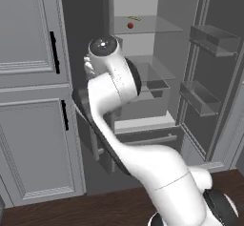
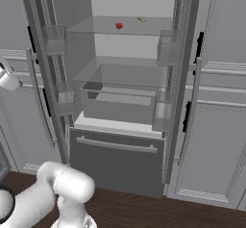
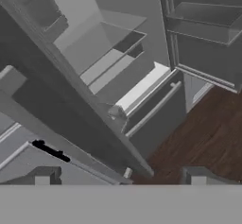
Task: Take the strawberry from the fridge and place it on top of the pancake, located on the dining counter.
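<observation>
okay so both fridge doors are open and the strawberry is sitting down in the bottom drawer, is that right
Not quite. Both fridge doors are open, but the strawberry sits on the top glass shelf, beside a small yellowish item; the bottom drawer is closed. The right base view shows it.

One fridge point(image 2: 120, 164) is seen, with both of its two doors swung open and one bottom drawer shut. One strawberry point(image 2: 118, 26) is counted on the top glass shelf, upper centre of the right base view, and one small yellowish item point(image 2: 141, 19) near it. Two glass shelves are counted inside, and two door bins point(image 1: 213, 39) at the right of the left base view.
</observation>
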